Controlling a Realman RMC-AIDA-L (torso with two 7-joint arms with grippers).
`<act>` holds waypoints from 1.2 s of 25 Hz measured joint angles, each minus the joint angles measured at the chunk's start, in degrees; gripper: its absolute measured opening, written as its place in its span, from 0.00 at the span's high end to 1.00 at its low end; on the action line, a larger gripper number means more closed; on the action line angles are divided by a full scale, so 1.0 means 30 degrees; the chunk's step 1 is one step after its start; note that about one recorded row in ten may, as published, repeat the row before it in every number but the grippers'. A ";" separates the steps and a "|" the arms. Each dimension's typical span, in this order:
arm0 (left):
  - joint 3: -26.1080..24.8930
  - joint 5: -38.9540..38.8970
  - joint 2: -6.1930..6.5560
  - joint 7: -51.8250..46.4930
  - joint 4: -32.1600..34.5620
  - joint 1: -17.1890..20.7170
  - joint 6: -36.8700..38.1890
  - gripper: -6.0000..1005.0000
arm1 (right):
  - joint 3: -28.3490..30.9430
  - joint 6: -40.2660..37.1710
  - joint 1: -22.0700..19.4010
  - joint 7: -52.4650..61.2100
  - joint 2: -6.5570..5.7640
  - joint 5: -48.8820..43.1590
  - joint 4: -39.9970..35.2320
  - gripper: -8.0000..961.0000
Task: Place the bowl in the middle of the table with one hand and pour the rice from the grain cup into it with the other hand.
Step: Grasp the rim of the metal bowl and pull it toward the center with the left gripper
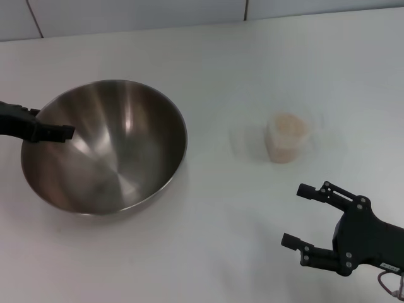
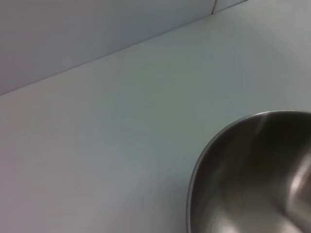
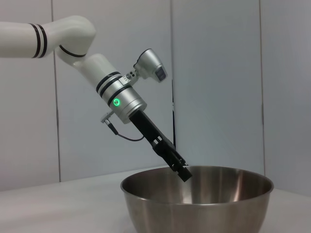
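Observation:
The steel bowl (image 1: 104, 145) sits on the left part of the white table (image 1: 214, 63). My left gripper (image 1: 53, 132) reaches in from the left edge and is shut on the bowl's near-left rim, with one finger lying inside the rim. The right wrist view shows the same grip, the left gripper (image 3: 182, 171) pinching the rim of the bowl (image 3: 194, 201). Part of the bowl (image 2: 252, 184) fills a corner of the left wrist view. The clear grain cup (image 1: 287, 137) stands right of centre, filled with pale rice (image 1: 289, 125). My right gripper (image 1: 298, 214) hovers open, nearer to me than the cup, and holds nothing.
A grey wall (image 1: 126, 12) runs along the table's far edge. Bare tabletop (image 1: 221, 208) lies between the bowl and the cup. The left arm (image 3: 97, 73) slants down over the bowl from behind.

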 joint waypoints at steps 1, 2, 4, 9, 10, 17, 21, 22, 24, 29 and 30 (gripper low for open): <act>0.0000 0.0000 0.0000 0.0000 0.0000 0.0000 0.0000 0.20 | 0.0000 0.0001 0.0008 0.0000 -0.0001 0.0000 0.0000 0.13; 0.0058 0.0007 0.0001 0.0024 -0.0180 -0.0080 -0.0023 0.20 | 0.0000 0.0000 0.0007 0.0000 0.0000 0.0000 0.0000 0.13; 0.0058 0.0007 0.0001 0.0024 -0.0180 -0.0080 -0.0023 0.21 | 0.0001 0.0000 -0.0017 -0.0001 0.0000 0.0000 0.0000 0.13; 0.0190 0.0076 0.0075 0.0008 -0.0662 -0.0391 0.0186 0.21 | 0.0001 0.0002 -0.0051 -0.0001 -0.0024 -0.0001 -0.0061 0.13; 0.0227 0.0430 0.0078 -0.0017 -0.0718 -0.0598 0.0337 0.24 | 0.0000 0.0002 -0.0050 0.0000 -0.0026 -0.0002 -0.0085 0.13; 0.0294 0.1281 0.0041 -0.0260 -0.0917 -0.1007 0.0225 0.42 | 0.0001 0.0057 0.0102 0.0024 -0.0088 -0.0003 -0.0153 0.13; 0.0299 0.1583 0.0058 -0.0217 -0.1486 -0.1419 0.0194 0.51 | 0.0002 0.0119 0.0169 0.0042 -0.0107 -0.0004 -0.0170 0.13; 0.0298 0.1670 0.0065 -0.0191 -0.1594 -0.1505 0.0191 0.53 | 0.0001 0.0137 0.0208 0.0065 -0.0115 -0.0004 -0.0175 0.13; 0.0286 0.1797 0.0065 -0.0160 -0.1685 -0.1636 0.0190 0.58 | 0.0001 0.0140 0.0258 0.0098 -0.0131 -0.0004 -0.0191 0.13; 0.0142 0.1828 0.0075 -0.0267 -0.1876 -0.2114 0.0292 0.87 | 0.0015 0.0140 0.0260 0.0131 -0.0145 -0.0004 -0.0260 0.13; 0.0128 0.1836 0.0108 -0.0275 -0.2045 -0.2271 0.0329 0.89 | 0.0022 0.0147 0.0255 0.0133 -0.0147 -0.0004 -0.0283 0.13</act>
